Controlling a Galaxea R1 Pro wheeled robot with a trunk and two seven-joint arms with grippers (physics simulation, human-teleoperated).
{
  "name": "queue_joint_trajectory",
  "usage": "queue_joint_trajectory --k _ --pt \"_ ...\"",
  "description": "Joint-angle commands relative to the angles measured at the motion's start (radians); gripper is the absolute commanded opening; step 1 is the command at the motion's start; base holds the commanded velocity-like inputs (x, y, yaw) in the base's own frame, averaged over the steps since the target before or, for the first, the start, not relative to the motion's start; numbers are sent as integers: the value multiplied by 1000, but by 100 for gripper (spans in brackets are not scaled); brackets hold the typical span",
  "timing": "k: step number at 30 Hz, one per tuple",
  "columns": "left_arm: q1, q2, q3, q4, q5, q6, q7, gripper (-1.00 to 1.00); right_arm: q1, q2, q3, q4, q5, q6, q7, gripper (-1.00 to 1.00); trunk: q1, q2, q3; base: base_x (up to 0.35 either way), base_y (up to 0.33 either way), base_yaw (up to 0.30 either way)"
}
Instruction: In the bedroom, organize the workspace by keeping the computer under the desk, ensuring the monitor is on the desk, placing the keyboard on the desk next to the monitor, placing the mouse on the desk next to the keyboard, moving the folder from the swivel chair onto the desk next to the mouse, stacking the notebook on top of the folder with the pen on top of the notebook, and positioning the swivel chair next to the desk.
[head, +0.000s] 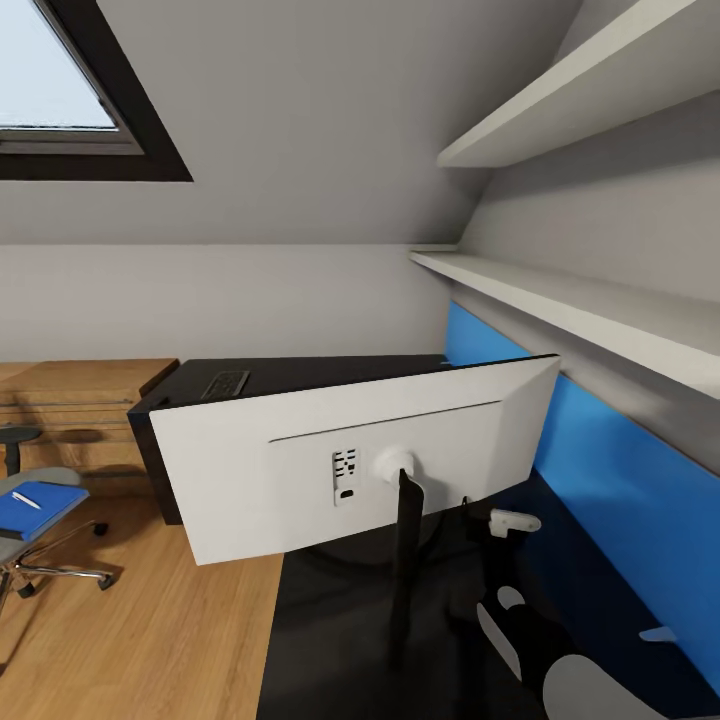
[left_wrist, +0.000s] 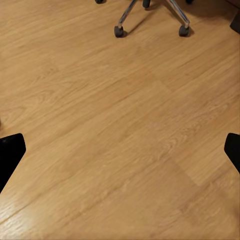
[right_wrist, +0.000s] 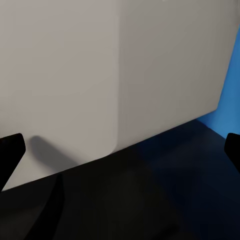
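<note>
The white monitor (head: 350, 460) was seen from behind, tilted on its dark stand above the black desk (head: 330, 640). The keyboard (head: 225, 384) lay beyond it. On the swivel chair (head: 30, 530) rested the blue folder (head: 40, 505), a pen (head: 27, 499) placed on top.

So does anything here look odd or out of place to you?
Yes. The monitor stands on the black desk with its white back and stand facing the camera, and it is tilted, its right end higher. Over on the swivel chair, a blue folder lies with a pen on it instead of being on the desk.
</note>
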Motion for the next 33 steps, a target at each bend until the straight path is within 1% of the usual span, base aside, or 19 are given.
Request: queue_joint_trajectory --k 1,10,14,22,33 --pt "0 0 -2 -2 6 -2 1 100 -1 -1 9 0 -10 -4 -5 100 0 -1 -1 0 0 0" --pt "0 0 -1 1 7 -2 1 100 -1 -1 7 0 -10 -36 -8 100 0 -1 -1 0 0 17" --pt "0 0 -2 1 7 -2 1 100 -1 -1 7 0 -10 -39 -8 100 0 -1 -1 -31 -53 205" --pt "0 0 -1 1 8 -2 2 100 -1 -1 7 1 -10 -39 -8 100 0 -1 -1 -135 -116 250" --pt "0 0 -1 1 9 -2 2 100 -1 -2 5 2 -11 -39 -8 100 0 -1 -1 -12 -10 36"
